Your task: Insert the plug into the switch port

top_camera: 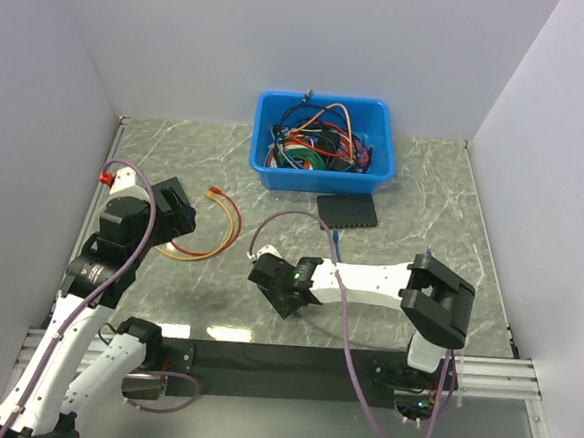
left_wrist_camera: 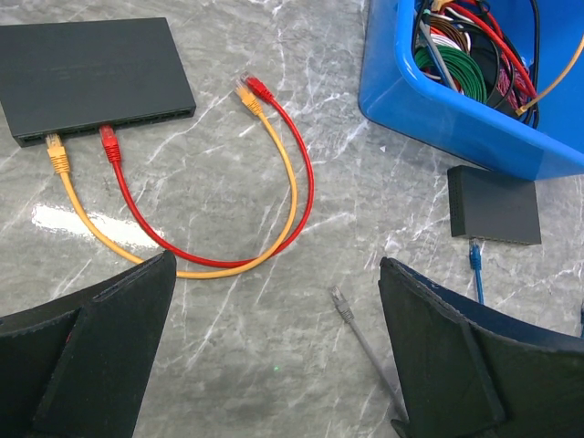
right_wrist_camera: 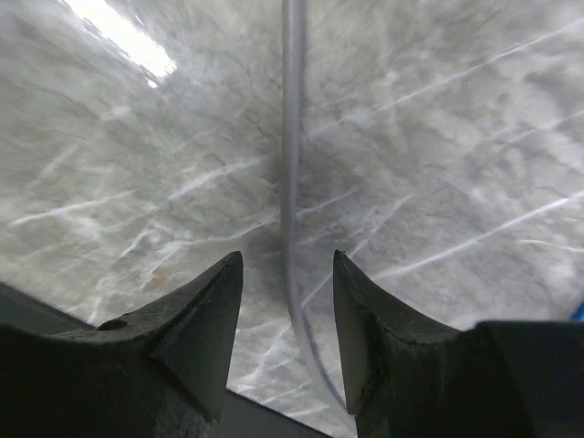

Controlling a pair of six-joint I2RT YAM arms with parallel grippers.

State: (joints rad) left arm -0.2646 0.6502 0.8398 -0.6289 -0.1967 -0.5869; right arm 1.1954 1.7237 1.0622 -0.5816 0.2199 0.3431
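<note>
- Plug point(left_wrist_camera: 474, 255), clear on a blue cable, lies on the table point(top_camera: 424, 188) at the 6 o'clock edge of the small switch point(left_wrist_camera: 494, 204). Its tip meets that edge, but I cannot tell whether it sits in a port.
- In the top view the right arm folds at its elbow near 4 o'clock and reaches toward 9 o'clock, with the wrist tipped down over the table's middle.
- The right gripper point(right_wrist_camera: 286, 257) has its fingers apart, and a pale cable point(right_wrist_camera: 290, 164) runs between them unpinched.
- The left arm stands raised at 9 o'clock. The left gripper point(left_wrist_camera: 276, 263) points mostly sideways with its fingers spread wide and nothing between them.
- The table is glossy grey-green with a marble pattern and shows lamp glare. Plain white walls close three sides.
- A blue plastic bin point(top_camera: 320, 179) at 12 o'clock is heaped with tangled cables, just behind the small switch.
- The big switch point(left_wrist_camera: 91, 73) is flat and matte black. It holds an orange cable point(left_wrist_camera: 57, 157) and a red cable point(left_wrist_camera: 110, 146) in its front ports.
- Both cables loop round, and their free ends lie side by side.
</note>
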